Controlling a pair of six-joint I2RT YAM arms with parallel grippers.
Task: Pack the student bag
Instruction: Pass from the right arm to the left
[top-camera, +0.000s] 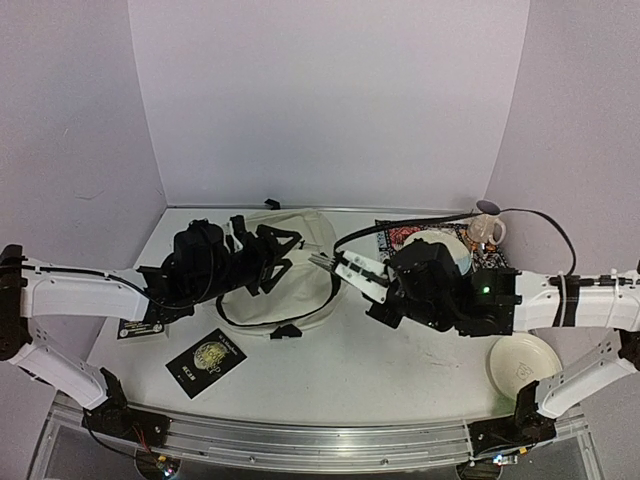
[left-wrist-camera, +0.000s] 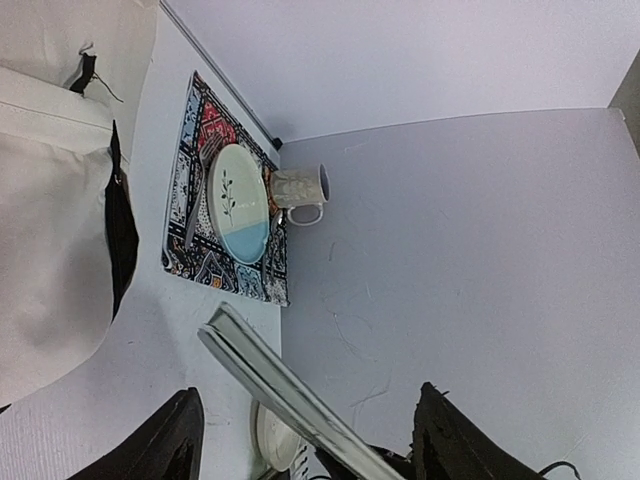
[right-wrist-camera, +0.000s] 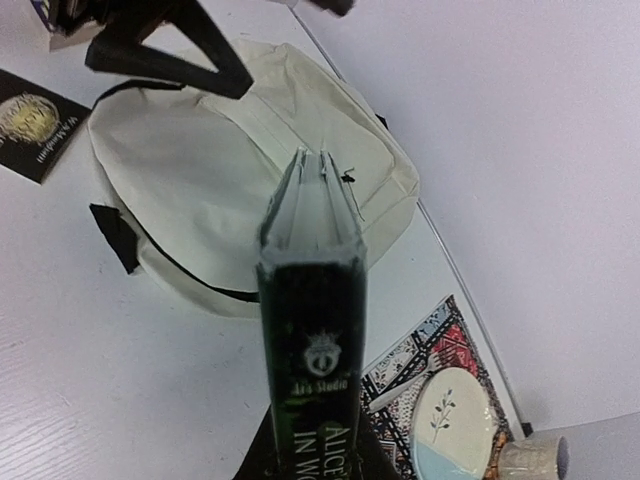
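the right jaws are clamped on a hardback book (right-wrist-camera: 312, 330). they grip its near end, so the far end juts out ahead of them toward the student bag (right-wrist-camera: 250, 170). the left jaws stand wide with nothing between them, black fingers (left-wrist-camera: 170, 445) spread, hanging just over the bag's left part. the book's tip lies out in front of their gap. the bag lies flat on the table (top-camera: 400, 370), straight ahead of the right jaws and beneath the left ones.

what could go wrong, as i judge it:
- **no clear opening.** the bag is soft cream cloth, limp and slumped, with a black zip line curving along its edge and black straps. i cannot tell whether its mouth is open. since the left jaws hold nothing, the stiff book may shove or ruck the fabric instead of sliding in.
- **one-ended grip.** the book is a long slim slab with a smooth dark cover and pale page edges, held at one end only. it could pivot or slip once its far corner snags cloth.
- **crowding.** both arms are close together over the bag, so a careless advance might knock the book against the left fingers.

just beyond the right jaws, on their right, lie a patterned placemat (left-wrist-camera: 195, 255), a glazed oval plate (left-wrist-camera: 238, 200) and a ceramic mug (left-wrist-camera: 300, 188). behind the left jaws, toward the arm bases, a thin black booklet (top-camera: 205, 360) with a gold emblem lies flat.
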